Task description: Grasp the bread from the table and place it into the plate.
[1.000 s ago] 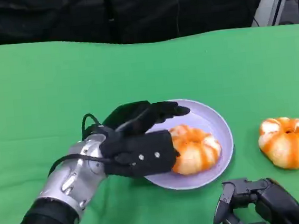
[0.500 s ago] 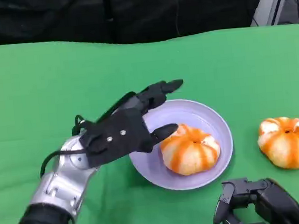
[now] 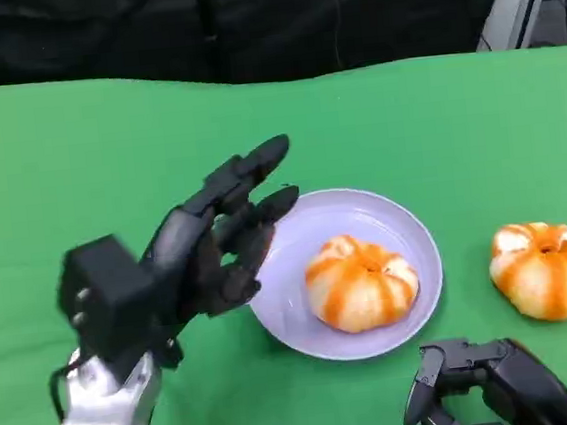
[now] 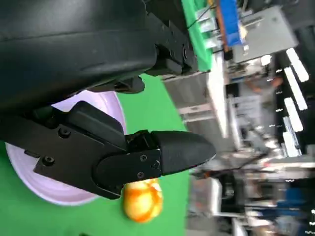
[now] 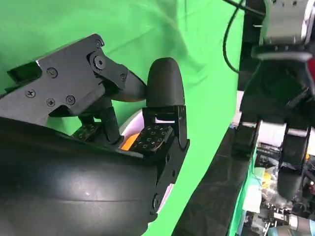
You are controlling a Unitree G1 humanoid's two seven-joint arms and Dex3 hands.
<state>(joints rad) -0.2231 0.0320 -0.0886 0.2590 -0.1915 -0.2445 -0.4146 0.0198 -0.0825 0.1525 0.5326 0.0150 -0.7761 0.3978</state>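
The left hand (image 3: 211,242) hung raised above the green surface (image 3: 78,162), just beside the left rim of the plate (image 3: 405,223). Its fingers (image 3: 249,168) were spread apart and stretched toward the plate, gripping nothing. In the left wrist view the same hand (image 4: 123,152) showed its fingers wide, with the plate's pale rim (image 4: 115,105) and a bit of orange bread (image 4: 142,201) past them.

The lavender plate lay on the surface near the middle, and one bread (image 3: 361,281), round and striped orange and white, sat inside it, apart from the hand. A second bread (image 3: 548,269) lay on the bare surface, off to the plate's right.

The right hand (image 3: 491,388) rested low at the near edge, below the plate, its fingers curled in and holding nothing. The right wrist view showed its fingers (image 5: 165,91) bent over green cloth.
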